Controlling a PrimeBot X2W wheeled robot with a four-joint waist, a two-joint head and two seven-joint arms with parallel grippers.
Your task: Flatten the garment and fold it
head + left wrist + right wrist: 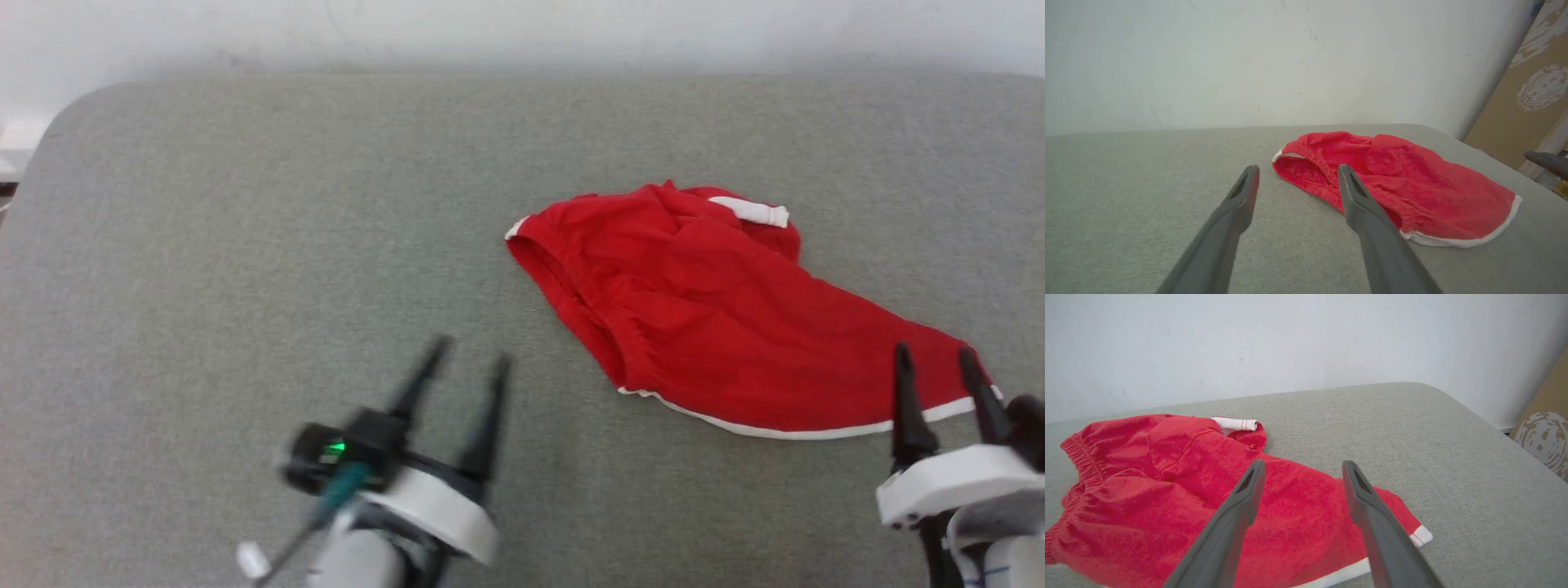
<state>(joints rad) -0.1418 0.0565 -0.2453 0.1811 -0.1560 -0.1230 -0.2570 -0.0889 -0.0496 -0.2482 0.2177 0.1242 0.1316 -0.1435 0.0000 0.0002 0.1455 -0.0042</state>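
on the grey surface (245, 204) the garment (718, 318) lies rumpled.

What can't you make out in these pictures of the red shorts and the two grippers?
Head view: left gripper smeared by motion blur.
Head view: whether the right gripper touches the garment; its fingers overlap the hem.
Right wrist view: garment's waistband side, cut off by the left edge.
Left wrist view: part of the waistband, behind a finger.

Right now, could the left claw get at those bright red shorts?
Probably yes: the open left claw points toward the bright red thin-fabric shorts, and just bare grey padded surface lies between them.
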